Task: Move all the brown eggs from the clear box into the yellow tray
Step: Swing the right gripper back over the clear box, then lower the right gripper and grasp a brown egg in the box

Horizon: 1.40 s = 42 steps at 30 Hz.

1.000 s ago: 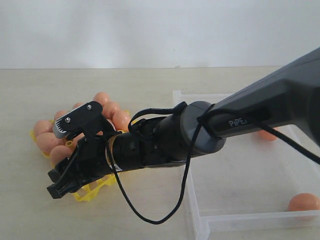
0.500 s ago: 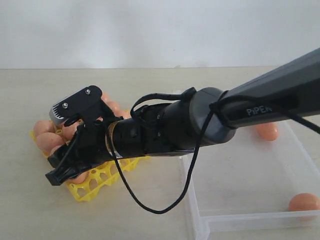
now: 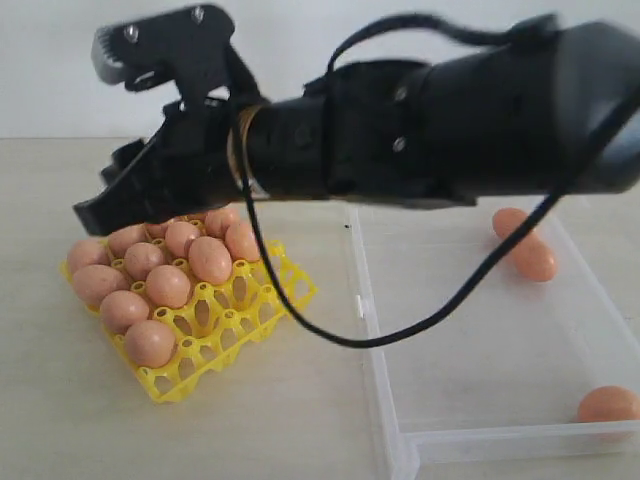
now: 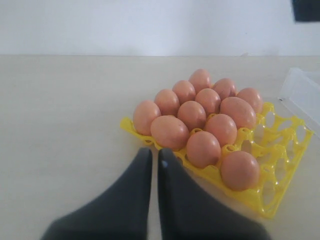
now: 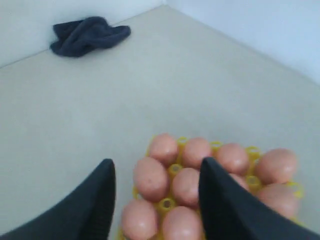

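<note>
Your right gripper (image 5: 156,167) has just lifted off the bright yellow plastic lattice egg tray (image 3: 180,383), with its jaws partly apart and nothing held. The small speckled orange-brown eggs (image 3: 210,258) sit in cups straight below its fingertips, so I'd call that drop done. At least three eggs still lie in the large shallow clear plastic box (image 3: 372,370), back behind the gripper alongside the arm, so head there next. Your left gripper (image 4: 154,152) is nearly closed and empty, with the tray just ahead of it.

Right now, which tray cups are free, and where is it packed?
The yellow tray has open cups along the side facing the clear box; most of that box's floor is bare too. Crowded: brown eggs fill the tray's other cups, and three more lie near the box's right wall.
</note>
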Each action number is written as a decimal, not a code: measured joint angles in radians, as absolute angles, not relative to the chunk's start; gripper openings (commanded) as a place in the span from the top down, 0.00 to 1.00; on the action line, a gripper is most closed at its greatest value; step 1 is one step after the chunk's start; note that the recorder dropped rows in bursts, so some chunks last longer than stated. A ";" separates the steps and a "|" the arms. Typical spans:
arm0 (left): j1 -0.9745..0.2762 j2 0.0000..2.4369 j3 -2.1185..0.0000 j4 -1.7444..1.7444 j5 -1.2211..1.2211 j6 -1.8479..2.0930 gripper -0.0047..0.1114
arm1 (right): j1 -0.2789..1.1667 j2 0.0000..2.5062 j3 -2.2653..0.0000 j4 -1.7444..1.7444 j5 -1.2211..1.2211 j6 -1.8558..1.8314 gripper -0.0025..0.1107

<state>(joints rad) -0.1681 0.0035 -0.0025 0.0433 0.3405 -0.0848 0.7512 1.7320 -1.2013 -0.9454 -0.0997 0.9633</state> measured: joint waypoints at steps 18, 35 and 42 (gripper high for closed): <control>-0.168 0.003 -0.003 0.043 0.340 -0.085 0.92 | 0.346 1.562 -1.218 -0.574 1.094 0.192 0.98; -0.168 0.003 -0.003 0.043 0.340 -0.085 0.92 | 0.147 1.723 -1.274 -0.097 0.861 -0.242 0.50; -0.168 0.003 -0.003 0.043 0.340 -0.085 0.92 | 0.147 1.818 -1.274 -0.159 0.800 -0.250 0.51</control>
<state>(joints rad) -0.1681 0.0035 -0.0025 0.0433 0.3405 -0.0848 0.1473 1.8181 -1.2736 -0.1587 0.8000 -0.2501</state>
